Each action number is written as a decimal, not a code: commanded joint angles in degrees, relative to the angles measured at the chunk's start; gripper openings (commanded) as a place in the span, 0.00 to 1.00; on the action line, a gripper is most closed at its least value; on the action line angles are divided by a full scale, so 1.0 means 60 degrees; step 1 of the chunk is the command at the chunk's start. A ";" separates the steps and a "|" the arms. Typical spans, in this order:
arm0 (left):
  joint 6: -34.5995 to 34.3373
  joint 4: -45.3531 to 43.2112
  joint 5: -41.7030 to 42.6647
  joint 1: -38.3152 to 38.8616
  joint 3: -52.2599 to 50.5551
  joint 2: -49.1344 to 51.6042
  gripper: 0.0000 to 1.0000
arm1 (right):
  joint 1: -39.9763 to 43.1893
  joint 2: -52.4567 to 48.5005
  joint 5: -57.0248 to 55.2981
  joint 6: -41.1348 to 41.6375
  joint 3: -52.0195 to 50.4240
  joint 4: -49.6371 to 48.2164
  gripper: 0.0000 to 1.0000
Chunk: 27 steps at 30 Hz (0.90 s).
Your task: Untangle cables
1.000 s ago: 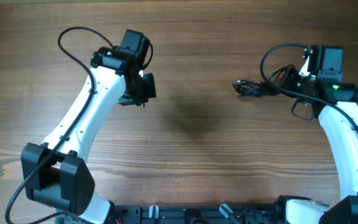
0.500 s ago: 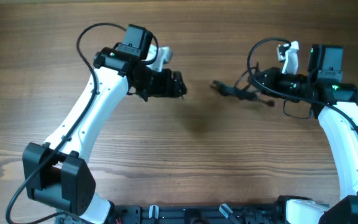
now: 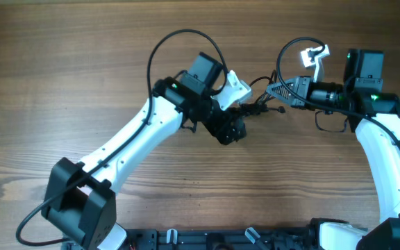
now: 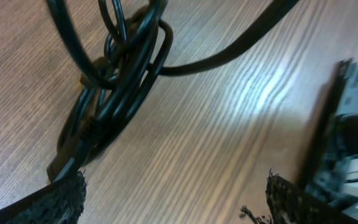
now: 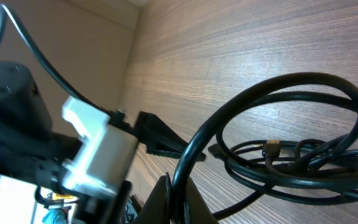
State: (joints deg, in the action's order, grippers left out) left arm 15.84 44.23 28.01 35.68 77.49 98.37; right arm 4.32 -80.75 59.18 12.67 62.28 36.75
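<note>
We find the cables [image 3: 255, 105] as one tangled black bundle hanging above the wooden table [image 3: 82, 55], at about 3 o'clock from the table's middle in the overhead view, between the two grippers. The right gripper [image 3: 275, 90] sits at 3 o'clock of the bundle and points toward 9 o'clock. Its jaws are closed together on one strand of the cables. In the right wrist view that strand rises from between the fingers at 6 o'clock and arches over the remaining coils, which hang above the wood. A small plug end [image 5: 272, 148] shows among those coils. The left arm [image 3: 137, 139] reaches in from 7 o'clock, and the left gripper [image 4: 176, 202] stands just at 8 o'clock of the bundle. Its fingers [image 4: 55, 199] are spread wide apart, with only bare wood between them. In the left wrist view the bundle lies at 10 o'clock, its lower end just beside the finger on that side; we cannot tell whether the two touch. One strand runs off toward 2 o'clock.
</note>
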 commanded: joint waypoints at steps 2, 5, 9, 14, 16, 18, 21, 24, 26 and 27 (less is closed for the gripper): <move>0.0291 -0.1330 -0.0645 0.0255 -0.1060 -0.0113 0.97 | -0.0036 -0.0069 0.0503 -0.0284 -0.0025 -0.0091 0.04; 0.0248 -0.2379 -0.0645 0.0266 -0.1636 -0.0084 1.00 | -0.0036 -0.0069 0.0503 -0.0364 -0.0025 -0.0080 0.04; -0.0284 -0.3679 -0.0652 0.0266 -0.2062 0.0131 1.00 | -0.0036 -0.0069 0.0503 -0.0364 -0.0025 -0.0084 0.04; -0.0270 -0.3789 -0.0667 0.0251 -0.2058 0.0109 0.95 | -0.0036 -0.0069 0.0499 -0.0368 -0.0025 -0.0073 0.04; -0.0208 -0.3832 -0.0889 0.0237 -0.2058 -0.0280 0.95 | -0.0036 -0.0069 0.0503 -0.0364 -0.0025 -0.0069 0.04; -0.0208 -0.3850 -0.1293 0.0240 -0.2058 -0.0765 0.99 | -0.0036 -0.0069 0.0503 -0.0364 -0.0025 -0.0055 0.04; -0.0200 -0.3880 -0.1810 0.0240 -0.2058 -0.1351 1.00 | -0.0036 -0.0069 0.0499 -0.0364 -0.0025 -0.0044 0.04; -0.0109 -0.3872 -0.2550 0.0240 -0.2069 -0.1231 1.00 | -0.0036 -0.0069 0.0499 -0.0368 -0.0025 -0.0040 0.04; 0.0164 -0.3905 -0.2543 0.0240 -0.2069 -0.0867 1.00 | -0.0036 -0.0069 0.0499 -0.0368 -0.0025 -0.0044 0.04; 0.0331 -0.3927 -0.2535 0.0240 -0.2069 -0.0681 1.00 | -0.0036 -0.0069 0.0459 -0.0364 -0.0025 -0.0044 0.04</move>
State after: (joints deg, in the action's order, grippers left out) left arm 14.79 20.93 15.55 37.08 65.41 90.89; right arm 4.32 -80.75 59.59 11.84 62.28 36.64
